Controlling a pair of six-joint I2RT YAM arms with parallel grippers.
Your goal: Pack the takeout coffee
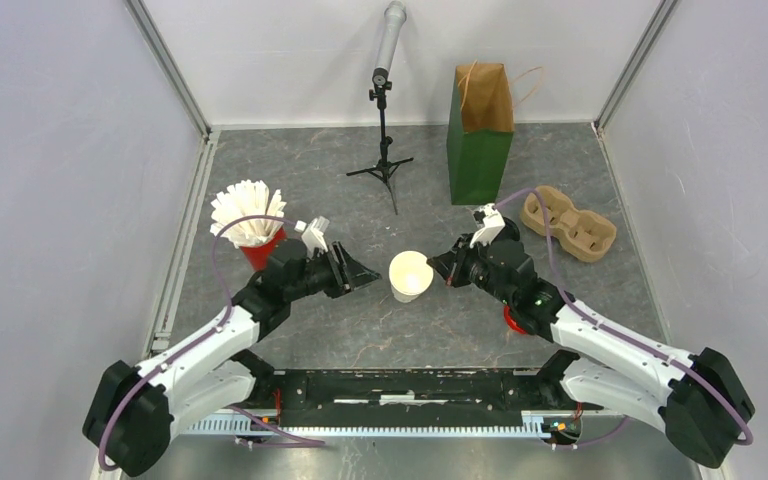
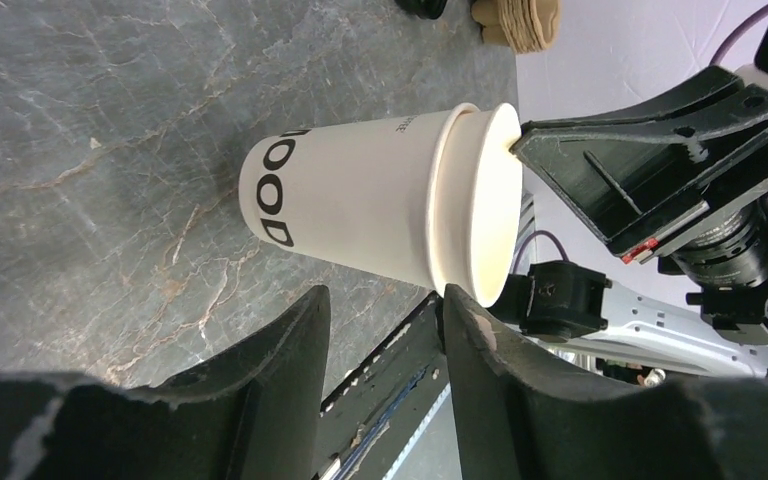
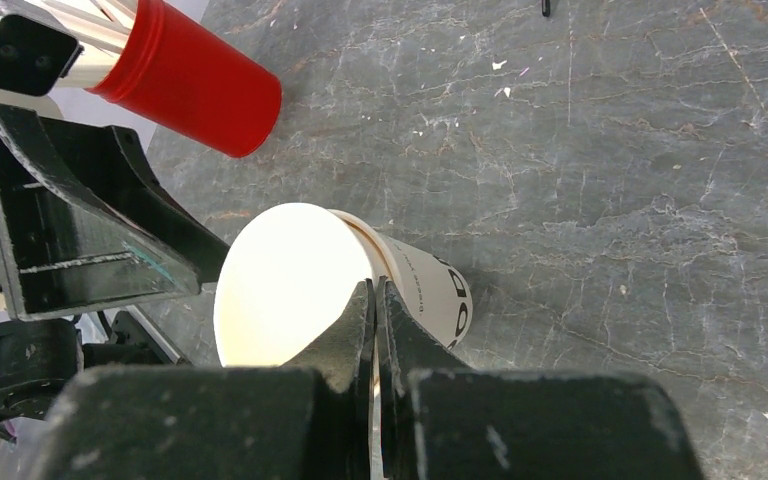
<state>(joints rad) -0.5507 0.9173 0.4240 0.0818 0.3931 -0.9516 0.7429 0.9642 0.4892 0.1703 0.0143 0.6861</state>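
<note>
The takeout coffee (image 1: 410,275) is found upright on the table (image 1: 560,160) between the two arms, well apart from the green paper bag (image 1: 479,150). No lid is seen on it. The right gripper (image 1: 448,268) is clenched on the cup's rim, judged a steadying hold. The left gripper (image 1: 358,272) is held part-open and empty just beside the cup, presumably so that the body can be grasped.

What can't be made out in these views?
- Inside the cup: right wrist view, glare washes it out.
- Print on the cup: left wrist view, curves away before "OOD".
- Inside the green bag: top view, its own walls hide it.
- The red item: top view, the right arm covers most.
</note>
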